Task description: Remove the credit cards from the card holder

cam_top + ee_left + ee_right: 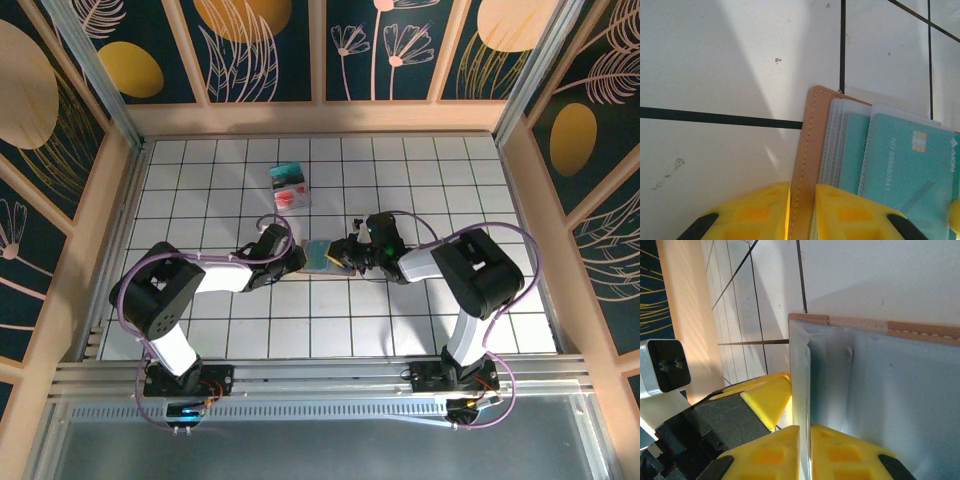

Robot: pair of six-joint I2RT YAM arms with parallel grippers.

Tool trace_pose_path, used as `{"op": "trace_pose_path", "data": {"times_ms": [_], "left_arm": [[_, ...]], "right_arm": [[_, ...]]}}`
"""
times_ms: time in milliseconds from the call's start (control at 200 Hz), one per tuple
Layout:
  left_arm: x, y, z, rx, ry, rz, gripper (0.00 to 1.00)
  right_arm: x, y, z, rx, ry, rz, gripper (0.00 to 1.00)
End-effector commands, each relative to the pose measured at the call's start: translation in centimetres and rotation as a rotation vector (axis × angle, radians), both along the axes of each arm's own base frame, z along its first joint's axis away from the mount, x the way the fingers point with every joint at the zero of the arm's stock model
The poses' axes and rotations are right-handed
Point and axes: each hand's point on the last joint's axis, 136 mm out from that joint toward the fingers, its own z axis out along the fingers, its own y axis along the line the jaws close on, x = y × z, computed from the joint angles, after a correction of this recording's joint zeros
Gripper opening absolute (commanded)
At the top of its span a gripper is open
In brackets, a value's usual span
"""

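Observation:
The card holder (322, 256) lies open on the white tiles between both arms. In the left wrist view its tan stitched border (807, 150) runs between my yellow fingers, and the left gripper (802, 189) is part open around it. Teal credit cards (905, 165) sit in clear sleeves just right of that border. The right gripper (805, 430) is shut on a thin pale sheet (800, 375) standing edge-on from the grey-blue inside (900, 400); I cannot tell whether it is a card or a sleeve. From above, the left gripper (300, 258) and right gripper (346, 254) meet at the holder.
A small clear box (290, 186) with teal and red contents lies one tile behind the holder. Wooden walls (130, 200) fence the tiled floor on three sides. A yellow finger (765, 397) of the left arm shows close beside the right gripper.

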Motion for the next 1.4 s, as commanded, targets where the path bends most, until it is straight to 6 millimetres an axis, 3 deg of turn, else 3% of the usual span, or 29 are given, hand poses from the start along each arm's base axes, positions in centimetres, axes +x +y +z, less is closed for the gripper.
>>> {"op": "trace_pose_path", "data": {"times_ms": [0,395,435,911,966,986,1221,1396], "left_arm": [[-4.1,0.4,-3.0,0.036,0.158,-0.041,0.2],[-3.9,0.0,-2.6,0.021,0.153,-0.035,0.19],[-3.9,0.2,-2.7,0.026,0.154,-0.029,0.18],[-3.7,0.8,-2.9,0.048,0.159,0.013,0.13],[-3.5,0.5,-2.6,0.041,0.148,-0.003,0.14],[-3.2,0.2,-1.5,0.022,0.121,-0.009,0.15],[-2.0,-0.4,2.5,-0.003,-0.001,-0.039,0.28],[-1.7,-0.4,3.6,0.029,-0.055,-0.05,0.34]], "right_arm": [[-0.2,0.2,1.2,0.028,-0.038,0.032,0.15],[-0.7,0.6,1.5,0.104,-0.028,0.038,0.09],[0.1,-0.4,1.5,0.099,-0.031,0.007,0.09],[0.0,-2.4,0.4,-0.016,-0.018,0.016,0.09],[-0.2,-2.4,0.2,-0.028,-0.013,0.029,0.07],[-0.2,-2.4,0.2,-0.033,-0.013,0.033,0.06],[-0.7,-1.4,-0.3,-0.059,-0.019,0.167,0.05],[-0.6,-0.2,-0.3,-0.046,-0.032,0.259,0.05]]}}
